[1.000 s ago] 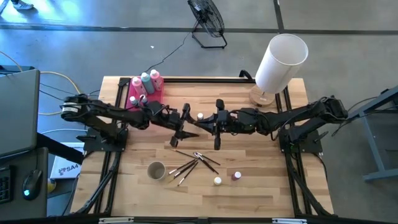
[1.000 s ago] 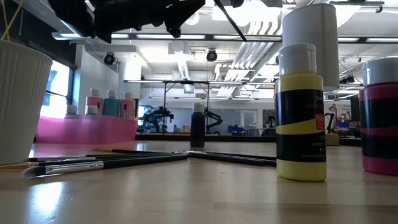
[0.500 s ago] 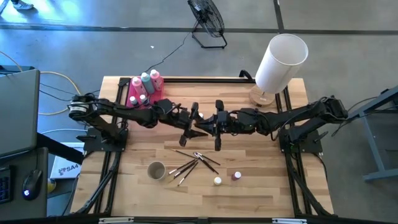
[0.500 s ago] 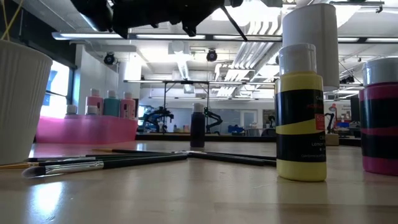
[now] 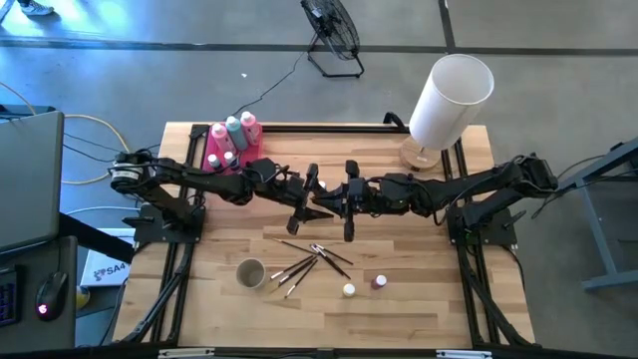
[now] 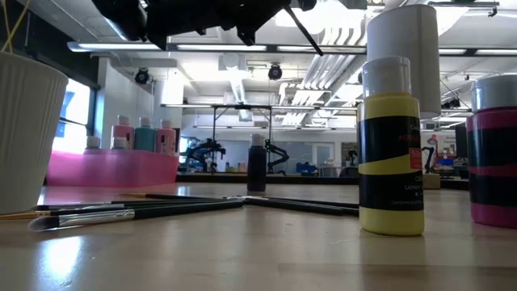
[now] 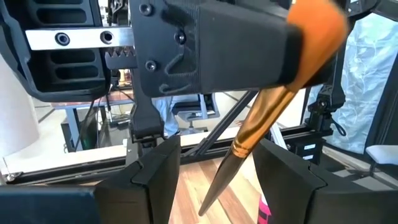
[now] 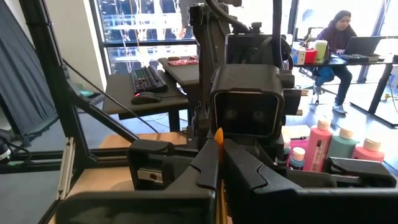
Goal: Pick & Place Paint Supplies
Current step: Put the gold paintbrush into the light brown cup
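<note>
While the right claw (image 8: pixel 218 149) is pressed together on a brush (image 7: pixel 249 134), the left claw (image 7: pixel 217 146) sits spread, one finger on each side of that brush's dark handle, not touching it as far as I can tell. Both claws meet nose to nose above the middle of the surface (image 5: pixel 419 299). The brush has an orange tip, a gold ferrule and a dark handle slanting down; it is off the surface, visible in the low view as a thin dark line near the top (image 6: pixel 305 34).

Other supplies:
- three squeeze bottles (image 5: pixel 233 128) (pink, teal, pink) upright at the far end of the pink tray (image 5: pixel 211 150), far left corner of the surface
- two small pots (image 5: pixel 220 159) also in the tray, just in front of the bottles
- one white-capped pot (image 5: pixel 322 185) on the surface, right by the two claws
- loose brushes (image 5: pixel 309 259) fanned out on the near side, below the claws
- white cup (image 5: pixel 250 272) just left of that fan
- yellow pot (image 6: pixel 391 153) and magenta pot (image 6: pixel 493 153) near the front edge, side by side, apart from each other

White lampshade (image 5: pixel 449 100) is at the far right corner.
</note>
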Available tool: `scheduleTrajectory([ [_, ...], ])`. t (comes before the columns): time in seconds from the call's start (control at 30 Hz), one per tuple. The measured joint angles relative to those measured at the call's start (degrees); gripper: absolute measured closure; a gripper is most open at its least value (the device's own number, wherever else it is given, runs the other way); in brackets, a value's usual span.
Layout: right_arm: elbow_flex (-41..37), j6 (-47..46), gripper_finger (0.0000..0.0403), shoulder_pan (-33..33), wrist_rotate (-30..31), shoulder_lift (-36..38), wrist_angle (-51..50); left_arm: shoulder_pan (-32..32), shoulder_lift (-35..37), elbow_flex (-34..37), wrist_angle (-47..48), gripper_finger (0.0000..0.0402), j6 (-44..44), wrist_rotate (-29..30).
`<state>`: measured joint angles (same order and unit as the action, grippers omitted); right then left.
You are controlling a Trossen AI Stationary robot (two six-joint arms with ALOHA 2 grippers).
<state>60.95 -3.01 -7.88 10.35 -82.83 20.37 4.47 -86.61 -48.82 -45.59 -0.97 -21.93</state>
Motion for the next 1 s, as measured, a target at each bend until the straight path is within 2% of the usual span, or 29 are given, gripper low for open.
scheduleTrajectory([
  [0.17,0.0,0.0,0.0399,0.0,0.0,0.0,0.0,0.0,0.0,0.0,0.2,0.0222,0.0,0.0],
  [0.47,0.0,0.0,0.0399,0.0,0.0,0.0,0.0,0.0,0.0,0.0,-0.6,0.032,1.5,0.0],
  [0.7,0.0,-0.5,0.0399,0.0,0.3,0.0,0.0,-0.1,0.1,0.0,-0.8,0.0374,1.4,0.0],
  [0.83,0.0,-0.6,0.0399,0.0,0.4,0.0,0.0,0.0,0.1,0.0,-0.9,0.0378,1.3,0.0],
  [1.0,0.0,-0.5,0.0399,0.0,0.1,0.0,0.0,0.0,0.1,0.0,-0.7,0.0363,1.5,0.0],
])
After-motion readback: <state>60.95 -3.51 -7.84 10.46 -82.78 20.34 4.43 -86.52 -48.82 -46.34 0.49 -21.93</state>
